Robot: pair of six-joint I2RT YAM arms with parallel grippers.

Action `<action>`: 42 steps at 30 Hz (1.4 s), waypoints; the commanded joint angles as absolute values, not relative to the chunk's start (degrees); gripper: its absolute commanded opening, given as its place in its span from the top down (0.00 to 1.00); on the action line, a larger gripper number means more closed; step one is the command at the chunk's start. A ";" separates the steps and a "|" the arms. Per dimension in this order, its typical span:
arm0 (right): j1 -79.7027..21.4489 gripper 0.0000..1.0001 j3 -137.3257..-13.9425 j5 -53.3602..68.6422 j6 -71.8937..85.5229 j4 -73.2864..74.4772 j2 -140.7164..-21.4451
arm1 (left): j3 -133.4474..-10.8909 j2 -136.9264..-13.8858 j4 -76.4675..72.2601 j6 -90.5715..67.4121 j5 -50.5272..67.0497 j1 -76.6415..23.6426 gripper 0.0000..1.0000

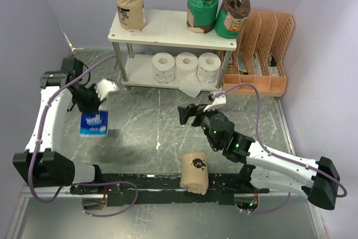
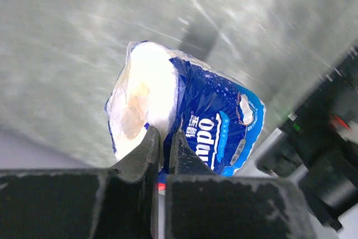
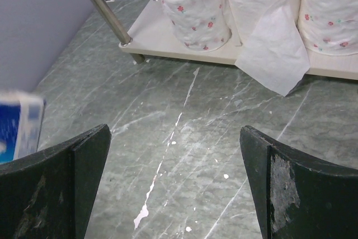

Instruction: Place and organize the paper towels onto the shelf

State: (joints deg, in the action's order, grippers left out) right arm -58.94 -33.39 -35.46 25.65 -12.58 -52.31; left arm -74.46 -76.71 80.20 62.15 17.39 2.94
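An orange plastic rack (image 1: 267, 48) with slots stood at the back right, close to the pale wall (image 1: 330, 37). Some small dark bits sat low in its slots, too small to tell. The table (image 1: 151, 127) was gray-green stone with thin white streaks.

Atop the shelf (image 1: 168, 29) we see a tan roll (image 1: 130, 8) and two green rolls (image 1: 202, 6), three white rolls (image 1: 186, 66) below; second tan roll (image 1: 194, 174) sits off it and blue Tempo roll (image 1: 94, 123) is held up in the left gripper.

2 white arms (image 1: 40, 124), black joints (image 1: 327, 183), purple cables (image 1: 246, 86), scuffed black fingers (image 3: 56, 188).
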 commanded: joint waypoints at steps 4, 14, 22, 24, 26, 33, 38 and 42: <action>-58.45 0.00 -34.33 -37.38 25.60 -13.60 -51.85 | -79.22 -67.52 58.70 47.02 17.74 -3.20 0.93; -58.33 0.00 -35.62 -38.76 26.43 -10.85 -50.99 | -60.24 -62.67 22.12 42.11 -11.36 -24.95 0.93; -58.37 0.00 -36.77 -40.34 27.71 -7.30 -49.73 | -56.59 -67.94 -0.41 45.82 -22.58 -29.94 0.93; -58.36 0.01 -36.63 -40.48 27.78 -7.20 -49.38 | -57.29 -69.73 -2.69 46.11 -23.11 -31.46 0.93; -58.34 0.01 -36.84 -40.77 28.16 -6.87 -49.11 | -58.08 -71.53 -3.69 46.38 -23.58 -33.58 0.93; -58.36 0.02 -39.20 -40.74 28.46 -4.19 -48.46 | -55.26 -76.46 -17.53 49.50 -26.45 -37.33 0.93; -58.38 0.02 -40.73 -40.78 28.51 -2.19 -47.54 | -53.25 -82.19 -29.47 54.58 -28.11 -37.07 0.93; -58.37 0.02 -42.05 -41.58 28.48 0.25 -47.01 | -54.71 -87.43 -31.60 53.16 -28.55 -35.78 0.93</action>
